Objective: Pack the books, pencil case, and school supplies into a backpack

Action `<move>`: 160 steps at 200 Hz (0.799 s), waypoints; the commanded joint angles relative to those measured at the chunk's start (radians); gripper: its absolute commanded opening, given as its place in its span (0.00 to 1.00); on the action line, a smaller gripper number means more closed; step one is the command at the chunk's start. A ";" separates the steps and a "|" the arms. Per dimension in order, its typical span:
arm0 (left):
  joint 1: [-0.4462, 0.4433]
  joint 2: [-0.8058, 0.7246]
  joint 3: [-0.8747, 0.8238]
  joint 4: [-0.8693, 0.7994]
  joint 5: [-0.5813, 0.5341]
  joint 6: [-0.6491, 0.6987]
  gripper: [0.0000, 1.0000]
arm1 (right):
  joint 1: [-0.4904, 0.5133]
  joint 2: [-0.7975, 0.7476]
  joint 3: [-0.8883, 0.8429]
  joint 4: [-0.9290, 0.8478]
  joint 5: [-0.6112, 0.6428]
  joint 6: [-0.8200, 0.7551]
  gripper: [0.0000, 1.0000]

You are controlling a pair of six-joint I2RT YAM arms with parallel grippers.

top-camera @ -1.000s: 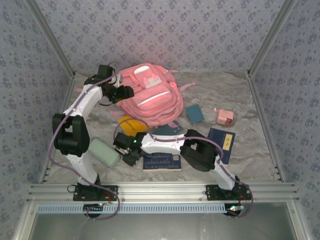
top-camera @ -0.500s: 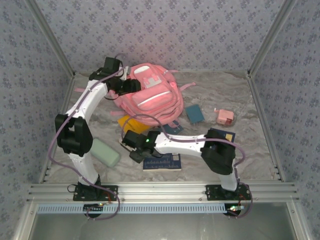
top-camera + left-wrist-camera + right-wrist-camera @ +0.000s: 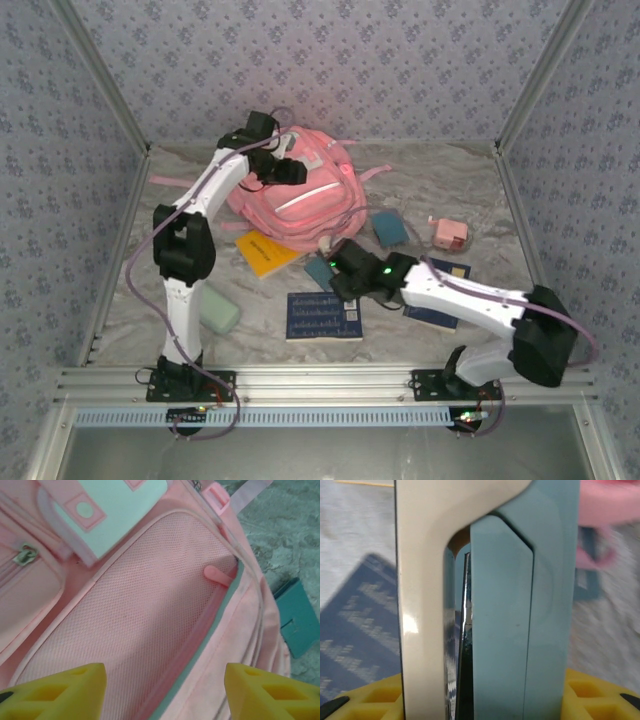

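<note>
The left gripper [image 3: 165,690] hangs with fingers spread over the pink backpack [image 3: 310,205], seemingly to work its opening, while the right gripper [image 3: 480,700] clamps a beige-and-blue stick-like supply [image 3: 500,605] near the bag's front edge, ready for loading.

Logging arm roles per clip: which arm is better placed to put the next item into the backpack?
Right, likely. The right hand is shut on the beige and light-blue school supplies, close beside the backpack. The left hand is open above the backpack's front pocket, holding nothing to pack.
</note>
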 commanded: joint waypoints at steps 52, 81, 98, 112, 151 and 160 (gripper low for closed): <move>-0.030 0.120 0.111 -0.061 0.228 0.074 0.61 | -0.217 -0.243 -0.083 -0.076 -0.024 -0.001 0.48; -0.047 0.133 0.089 -0.058 0.287 0.079 0.59 | -0.257 -0.253 -0.097 -0.069 -0.051 -0.008 0.48; -0.050 0.133 0.073 -0.060 0.316 0.077 0.54 | -0.272 -0.253 -0.103 -0.061 -0.065 -0.012 0.48; -0.053 0.130 0.060 -0.066 0.337 0.081 0.50 | -0.280 -0.253 -0.105 -0.055 -0.073 -0.011 0.48; -0.061 0.129 0.032 -0.081 0.337 0.102 0.37 | -0.289 -0.253 -0.114 -0.044 -0.085 -0.010 0.48; -0.061 0.130 0.028 -0.088 0.313 0.109 0.38 | -0.290 -0.253 -0.113 -0.043 -0.085 -0.010 0.48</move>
